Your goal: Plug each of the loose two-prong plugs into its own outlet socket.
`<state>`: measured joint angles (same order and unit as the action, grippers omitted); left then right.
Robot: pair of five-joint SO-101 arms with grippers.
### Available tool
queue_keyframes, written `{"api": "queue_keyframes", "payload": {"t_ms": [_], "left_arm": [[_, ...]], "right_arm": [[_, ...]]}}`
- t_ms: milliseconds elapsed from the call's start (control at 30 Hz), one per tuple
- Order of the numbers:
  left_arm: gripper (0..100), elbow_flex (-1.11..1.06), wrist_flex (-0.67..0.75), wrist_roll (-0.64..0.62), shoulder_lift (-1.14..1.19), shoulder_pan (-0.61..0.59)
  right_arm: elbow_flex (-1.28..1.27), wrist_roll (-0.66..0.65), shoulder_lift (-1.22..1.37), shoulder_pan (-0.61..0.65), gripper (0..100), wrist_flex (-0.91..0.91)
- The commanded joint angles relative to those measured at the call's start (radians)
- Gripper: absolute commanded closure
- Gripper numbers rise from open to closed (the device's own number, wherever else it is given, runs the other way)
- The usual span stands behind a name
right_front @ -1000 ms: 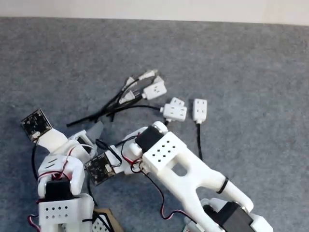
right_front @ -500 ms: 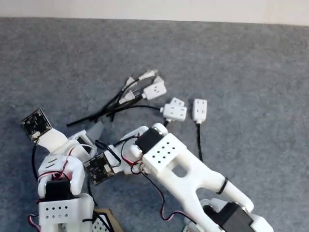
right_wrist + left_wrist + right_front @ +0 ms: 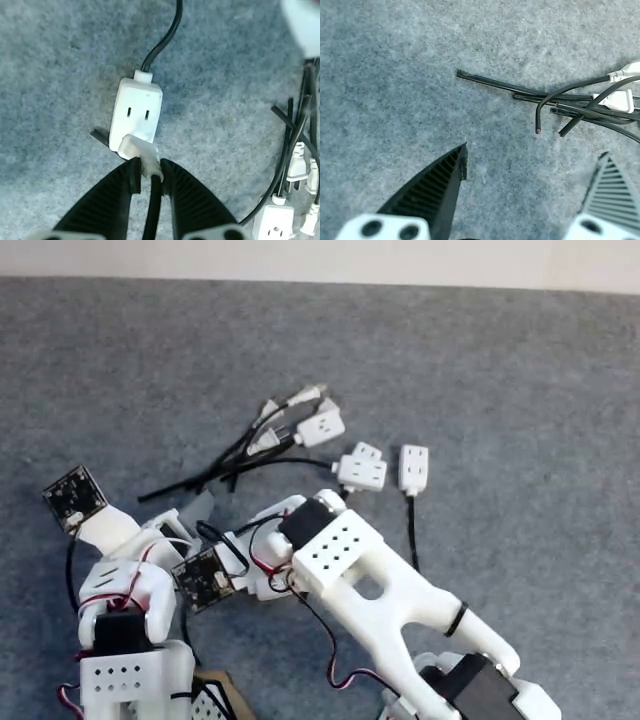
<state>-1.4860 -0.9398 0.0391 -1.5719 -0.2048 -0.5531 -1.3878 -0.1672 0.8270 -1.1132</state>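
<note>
The right gripper [image 3: 148, 174] has its black ridged fingers pinched shut on a white two-prong plug [image 3: 136, 148] and its black cord. The plug touches the end of a white plastic outlet socket block [image 3: 136, 112] (whether the prongs are in, I cannot tell), near the centre of the high view. The left gripper [image 3: 530, 187] gapes wide, holding nothing, above grey felt table [image 3: 395, 75] near a tangle of black cords [image 3: 570, 97].

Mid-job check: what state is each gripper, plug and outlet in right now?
Left gripper: open, holding nothing.
Right gripper: shut on a plug.
Outlet: top-face slots empty.
Held plug: butted against that outlet's end; seating unclear.
Loose plugs: unplugged, lying among the cords.
</note>
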Motion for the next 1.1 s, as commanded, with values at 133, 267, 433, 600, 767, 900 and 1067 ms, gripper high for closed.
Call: {"api": "queue_keyframes", "payload": {"t_ms": [133, 267, 433, 600, 767, 900, 1067], "left_arm": [[61, 0.004, 0.021, -0.005, -0.002, 0.01], [61, 0.004, 0.021, -0.005, -0.002, 0.01], [61, 0.004, 0.021, -0.005, -0.002, 0.01], [61, 0.002, 0.032, -0.005, -0.002, 0.01], [61, 0.001, 0.032, -0.005, -0.002, 0.01], [61, 0.001, 0.032, -0.005, -0.002, 0.01], [61, 0.001, 0.029, -0.005, -0.002, 0.01]], "right_arm": [[-0.061, -0.006, 0.059, 0.018, 99.3, 0.067], [-0.061, -0.006, 0.059, 0.051, 99.3, 0.065], [-0.076, -0.009, 0.058, 0.059, 99.3, 0.062], [-0.12, -0.012, 0.004, 0.053, 99.3, 0.064], [-0.182, -0.044, -0.09, 0.054, 99.3, 0.064], [-0.205, -0.055, -0.101, 0.041, 99.3, 0.067], [-0.206, -0.094, -0.099, 0.019, 99.2, 0.062]]}}
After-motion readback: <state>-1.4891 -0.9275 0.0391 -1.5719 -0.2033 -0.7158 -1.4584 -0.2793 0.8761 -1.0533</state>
